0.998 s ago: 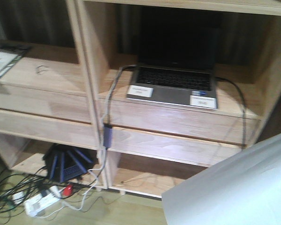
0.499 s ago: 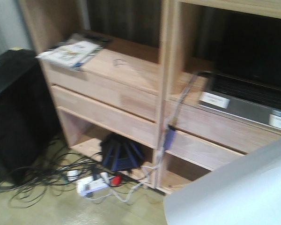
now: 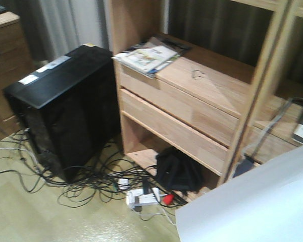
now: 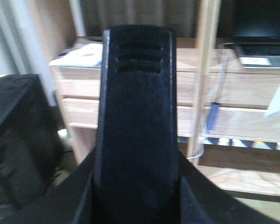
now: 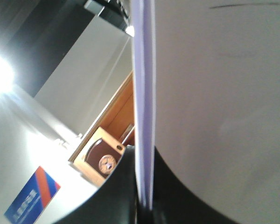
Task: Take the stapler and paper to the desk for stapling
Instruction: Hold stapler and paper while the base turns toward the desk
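The stapler [image 4: 135, 121] fills the middle of the left wrist view as a black body seen end-on, with three slots near its top. My left gripper [image 4: 136, 198] is shut on it, dark fingers hugging both sides. The paper [image 5: 214, 93], a thin white stack, stands edge-on in the right wrist view, and my right gripper [image 5: 144, 205] is shut on its lower edge. In the front view the paper [image 3: 252, 201] covers the bottom right corner. A corner of the desk is in view at the top left of the front view.
A wooden shelf unit [image 3: 192, 101] carries magazines [image 3: 149, 56] on its top left. A black computer tower [image 3: 60, 111] stands to its left, with tangled cables [image 3: 86, 189], a power strip [image 3: 144, 196] and a black bag [image 3: 179, 174] on the floor. A laptop [image 4: 261, 44] sits on the shelf.
The front view has swung left: the shelf unit slid right, the laptop nearly left the frame and the computer tower came in. The paper stays at the lower right.
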Robot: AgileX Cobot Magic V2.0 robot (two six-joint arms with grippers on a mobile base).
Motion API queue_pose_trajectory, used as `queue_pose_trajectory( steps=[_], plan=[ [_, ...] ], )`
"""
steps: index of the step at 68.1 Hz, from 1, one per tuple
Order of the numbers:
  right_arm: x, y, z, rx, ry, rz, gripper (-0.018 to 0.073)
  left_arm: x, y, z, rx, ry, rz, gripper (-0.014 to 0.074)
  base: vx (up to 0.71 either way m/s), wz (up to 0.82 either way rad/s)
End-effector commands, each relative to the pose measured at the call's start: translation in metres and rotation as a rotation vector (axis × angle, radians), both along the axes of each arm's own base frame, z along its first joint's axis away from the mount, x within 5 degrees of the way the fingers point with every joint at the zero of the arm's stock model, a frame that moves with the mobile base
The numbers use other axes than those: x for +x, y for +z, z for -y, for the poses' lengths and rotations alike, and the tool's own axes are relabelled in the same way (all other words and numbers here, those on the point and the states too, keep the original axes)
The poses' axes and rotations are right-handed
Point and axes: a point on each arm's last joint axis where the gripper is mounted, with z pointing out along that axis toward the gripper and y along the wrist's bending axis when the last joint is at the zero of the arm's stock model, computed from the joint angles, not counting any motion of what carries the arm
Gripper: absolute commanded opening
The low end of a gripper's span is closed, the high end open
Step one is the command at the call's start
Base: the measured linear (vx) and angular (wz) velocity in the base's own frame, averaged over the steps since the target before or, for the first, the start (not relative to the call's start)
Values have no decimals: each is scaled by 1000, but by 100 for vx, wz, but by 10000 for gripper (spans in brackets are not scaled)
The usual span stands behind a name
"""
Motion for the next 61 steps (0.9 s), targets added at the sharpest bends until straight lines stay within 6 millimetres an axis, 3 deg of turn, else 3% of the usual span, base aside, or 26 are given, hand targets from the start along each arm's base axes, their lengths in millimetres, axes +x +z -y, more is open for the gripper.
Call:
queue_pose_trajectory(
  steps=[1,32,61],
  plan=[
    [-1,2,-1,2,10,43,-2,1,18,0,-71,0,111,-6,8,38],
    [-1,2,-1,2,10,43,-2,1,18,0,-71,0,111,-6,7,42],
    [-1,2,-1,2,10,43,-2,1,18,0,-71,0,111,-6,10,72]
  ],
)
